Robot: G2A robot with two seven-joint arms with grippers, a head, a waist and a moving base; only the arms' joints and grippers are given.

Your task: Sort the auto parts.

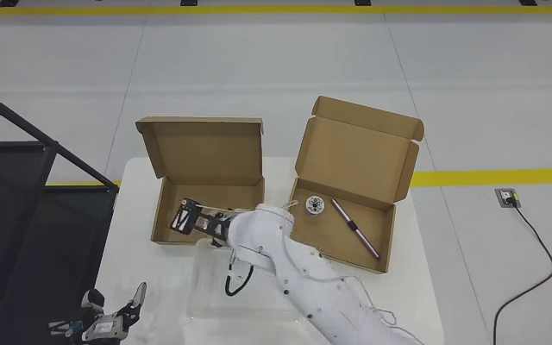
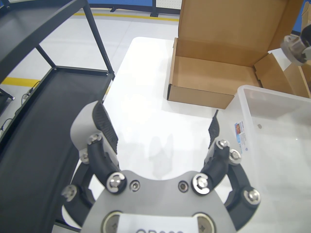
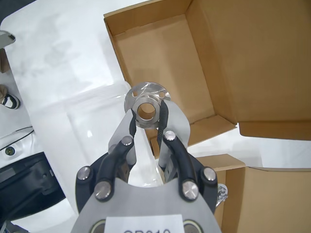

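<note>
1. Pinching a metal flange (image 3: 146, 90) by its hub, the right gripper (image 3: 147, 110) had both fingers pressed against the part.
2. In the top view, the right gripper (image 1: 185, 216) and flange were over the open left carton (image 1: 216, 194), w/ the arm stretched across the table (image 1: 129, 250). The carton floor (image 3: 158, 56) lay bare beneath the flange.
3. The left gripper (image 2: 156, 112) hung w/ fingers spread wide and nothing btw. them, above the white tabletop (image 2: 141, 73) near the table's front-left corner (image 1: 112, 321).
4. The right carton (image 1: 345, 159), lid up, held a small round toothed part (image 1: 314, 205) and a slim rod (image 1: 354, 228), lying apart from each other.
5. A clear plastic bin (image 2: 245, 103) stood just in front of the left carton (image 2: 206, 73).
6. A black shelf rack (image 2: 36, 122) stood beside the table's left edge.
</note>
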